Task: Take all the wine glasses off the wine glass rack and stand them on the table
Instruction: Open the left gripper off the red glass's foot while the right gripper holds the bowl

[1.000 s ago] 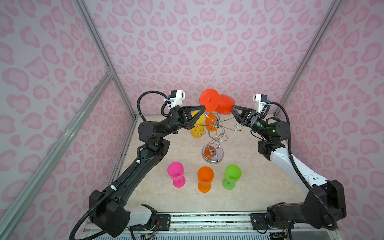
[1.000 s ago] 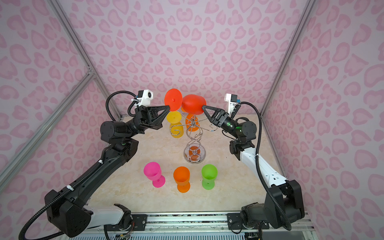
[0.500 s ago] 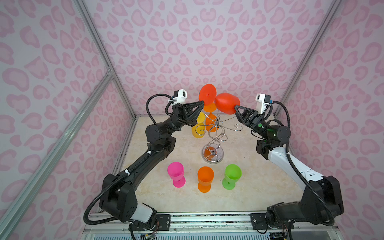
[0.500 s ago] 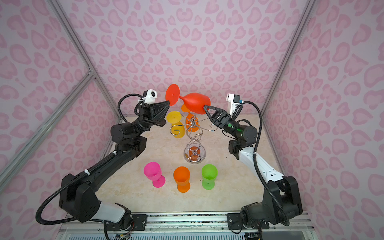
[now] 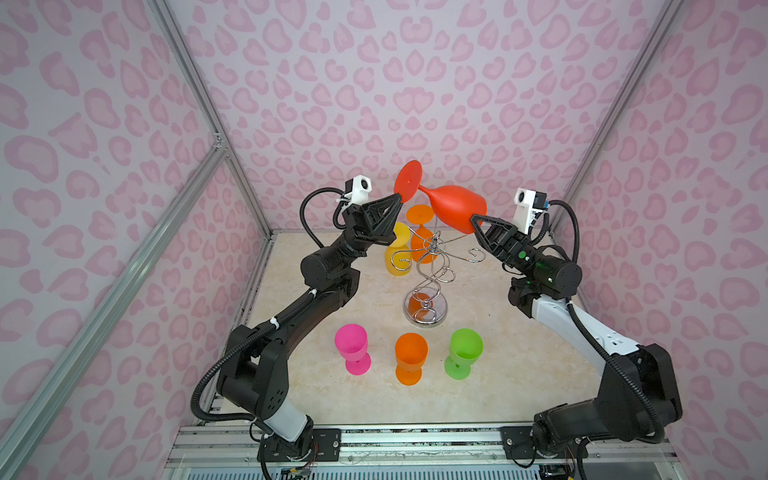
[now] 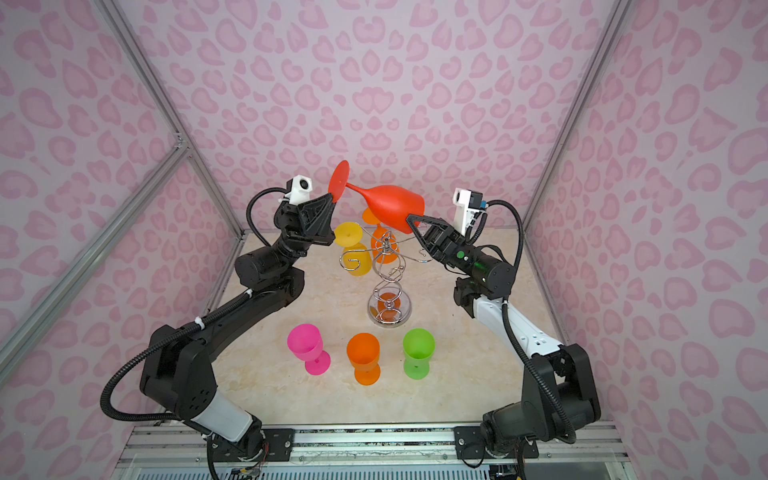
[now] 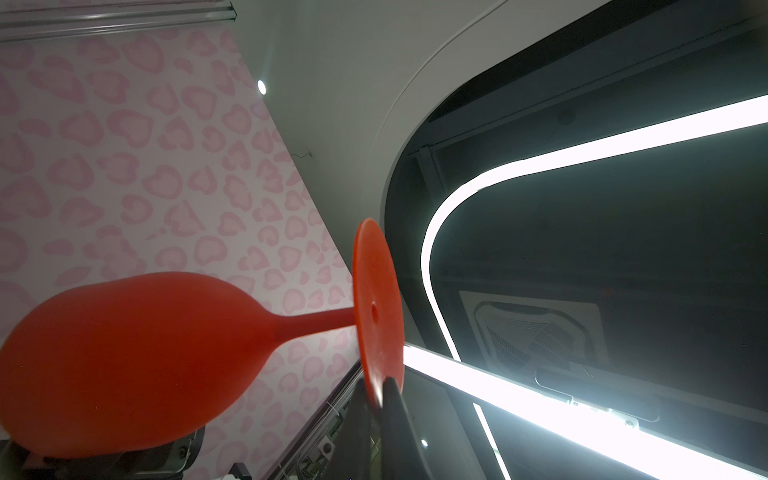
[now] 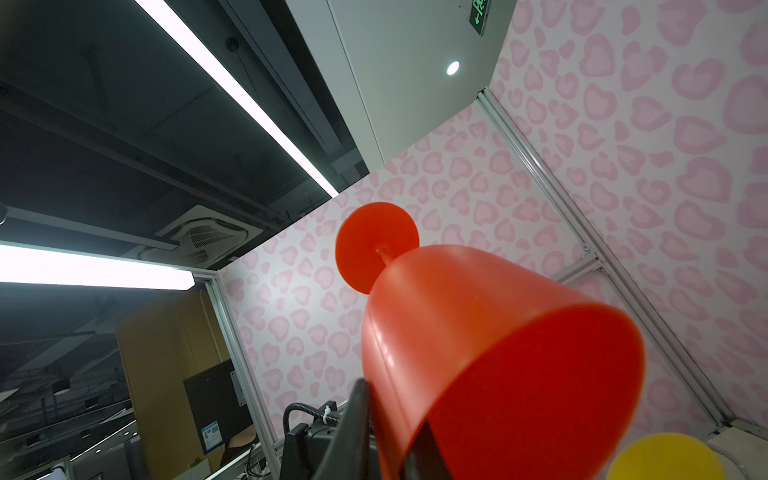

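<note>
A red wine glass (image 5: 455, 205) (image 6: 390, 203) lies sideways in the air above the chrome wine glass rack (image 5: 432, 266) (image 6: 386, 270), clear of its arms. My left gripper (image 5: 399, 198) (image 6: 332, 199) (image 7: 377, 388) is shut on the edge of the glass's round foot. My right gripper (image 5: 473, 219) (image 6: 409, 218) (image 8: 392, 405) is closing on the bowl's rim, one finger outside and one inside the wall. The red wine glass fills much of the left wrist view (image 7: 124, 365) and the right wrist view (image 8: 478, 353). A yellow glass (image 5: 397, 253) and an orange glass (image 5: 419, 232) hang upside down from the rack.
Three glasses stand upright in a row in front of the rack: pink (image 5: 352, 347), orange (image 5: 410, 357) and green (image 5: 464, 351). Pink patterned walls enclose the table on three sides. The rack's round mirrored base (image 5: 440, 316) sits mid-table.
My right gripper has reached the bowl and is closing on its rim. The left arm has drawn in towards the rack, and the glass has turned a little, still lying sideways, bowl towards the right gripper.
</note>
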Controlling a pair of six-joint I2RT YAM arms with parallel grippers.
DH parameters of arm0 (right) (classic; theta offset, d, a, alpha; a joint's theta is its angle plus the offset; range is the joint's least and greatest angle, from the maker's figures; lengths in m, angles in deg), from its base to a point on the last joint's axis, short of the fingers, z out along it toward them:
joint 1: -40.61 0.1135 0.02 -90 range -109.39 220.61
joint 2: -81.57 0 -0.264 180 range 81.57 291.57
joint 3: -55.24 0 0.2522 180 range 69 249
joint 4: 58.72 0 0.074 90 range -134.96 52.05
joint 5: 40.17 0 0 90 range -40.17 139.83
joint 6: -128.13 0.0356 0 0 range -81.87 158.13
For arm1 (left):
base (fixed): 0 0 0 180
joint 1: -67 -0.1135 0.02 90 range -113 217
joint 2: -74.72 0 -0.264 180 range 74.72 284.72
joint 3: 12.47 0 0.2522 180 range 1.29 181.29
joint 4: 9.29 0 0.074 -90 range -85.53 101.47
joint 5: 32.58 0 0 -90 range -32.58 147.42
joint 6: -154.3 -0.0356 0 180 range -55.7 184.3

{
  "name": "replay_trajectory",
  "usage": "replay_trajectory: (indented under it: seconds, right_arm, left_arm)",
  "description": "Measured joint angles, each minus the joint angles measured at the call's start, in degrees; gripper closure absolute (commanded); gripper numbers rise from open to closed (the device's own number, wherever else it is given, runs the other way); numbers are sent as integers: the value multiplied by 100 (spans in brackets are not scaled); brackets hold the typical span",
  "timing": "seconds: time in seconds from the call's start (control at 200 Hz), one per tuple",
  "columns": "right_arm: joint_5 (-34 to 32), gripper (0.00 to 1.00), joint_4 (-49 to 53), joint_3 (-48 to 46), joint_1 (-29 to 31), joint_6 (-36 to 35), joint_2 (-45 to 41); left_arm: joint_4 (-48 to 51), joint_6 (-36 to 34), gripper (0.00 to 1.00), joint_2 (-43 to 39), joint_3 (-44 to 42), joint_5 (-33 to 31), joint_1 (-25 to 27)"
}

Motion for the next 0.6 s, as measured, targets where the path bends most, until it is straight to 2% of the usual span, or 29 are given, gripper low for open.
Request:
replay_trajectory:
  seconds: [0.195,0.355,0.49,0.515,0.6]
  right_arm:
    - [52,100,-212,87,0,4,-44]
    - [101,100,-66,175,-70,-20,-61]
    - [116,100,334,269,-173,-186,-179]
    - [116,100,444,284,-201,-254,-212]
    - [107,100,922,354,-306,-472,-350]
  left_arm:
    - [-22,0,79,138,70,-125,-11]
    - [-17,0,73,151,74,-83,-11]
    - [-13,0,65,153,74,203,4]
    - [4,0,59,153,74,240,17]
    - [20,0,52,146,74,387,28]
